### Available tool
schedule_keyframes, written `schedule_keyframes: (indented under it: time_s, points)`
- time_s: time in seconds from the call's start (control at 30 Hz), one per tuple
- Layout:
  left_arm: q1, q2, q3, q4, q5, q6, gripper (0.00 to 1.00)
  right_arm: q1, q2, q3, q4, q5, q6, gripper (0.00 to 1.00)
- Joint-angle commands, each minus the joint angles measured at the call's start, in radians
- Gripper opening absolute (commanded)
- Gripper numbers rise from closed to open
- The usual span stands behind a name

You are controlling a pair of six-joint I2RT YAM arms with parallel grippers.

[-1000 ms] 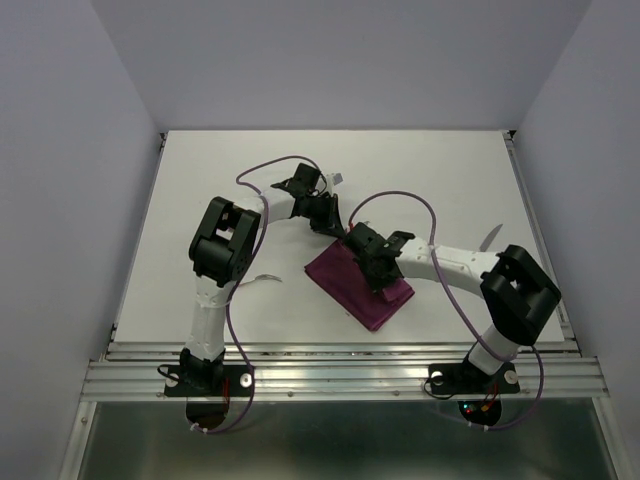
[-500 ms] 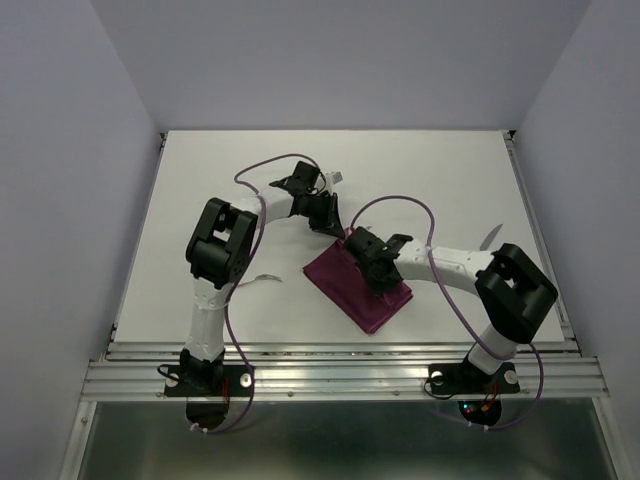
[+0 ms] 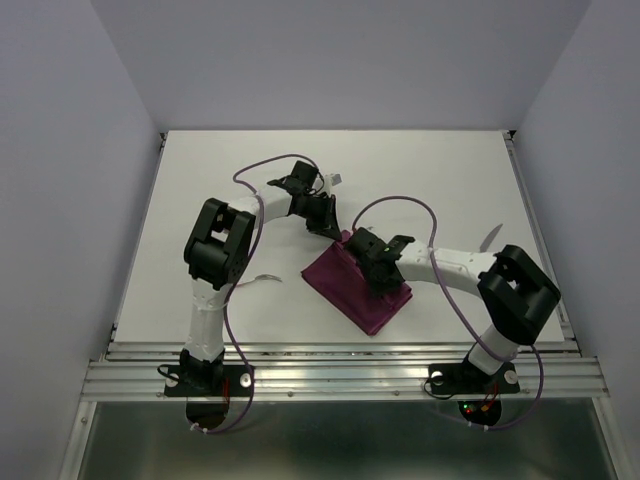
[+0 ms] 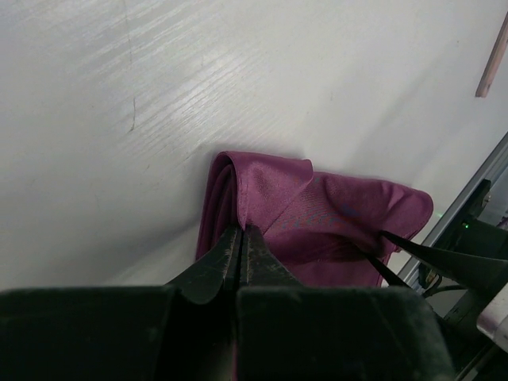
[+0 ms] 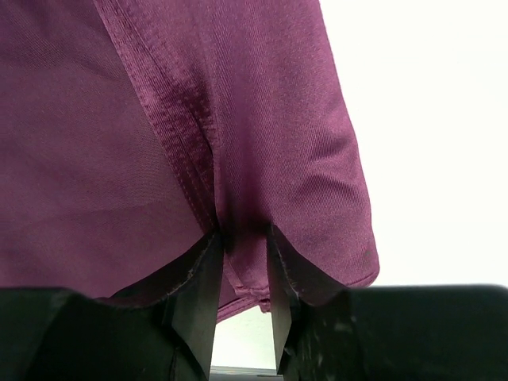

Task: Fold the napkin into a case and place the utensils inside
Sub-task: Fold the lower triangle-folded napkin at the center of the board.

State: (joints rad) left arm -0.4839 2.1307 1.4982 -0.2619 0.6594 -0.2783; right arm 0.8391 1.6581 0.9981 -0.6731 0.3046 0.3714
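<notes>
while left hand (image 4: pixel 240 232) pinches napkin (image 4: pixel 333 214) edge, right hand (image 5: pixel 242 234) parted astride it; utensil (image 4: pixel 490 59) lies well apart.

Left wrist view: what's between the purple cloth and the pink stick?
Only bare white table lies between the soft burgundy-purple cloth napkin and the slim pale pink utensil handle, seen in the left wrist view.
</notes>
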Motion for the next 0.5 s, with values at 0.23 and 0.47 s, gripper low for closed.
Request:
schedule_keyframes:
  time_s: [0.23,0.47]
  points:
    - [0.004,-0.083,-0.013,-0.059,0.046,0.062,0.00,-0.044,-0.116,0.048,0.061,-0.015,0.015,0.40]
    - [0.004,-0.091,-0.021,-0.063,0.052,0.073,0.00,-0.116,-0.120,0.040,0.099,-0.076,0.034,0.38]
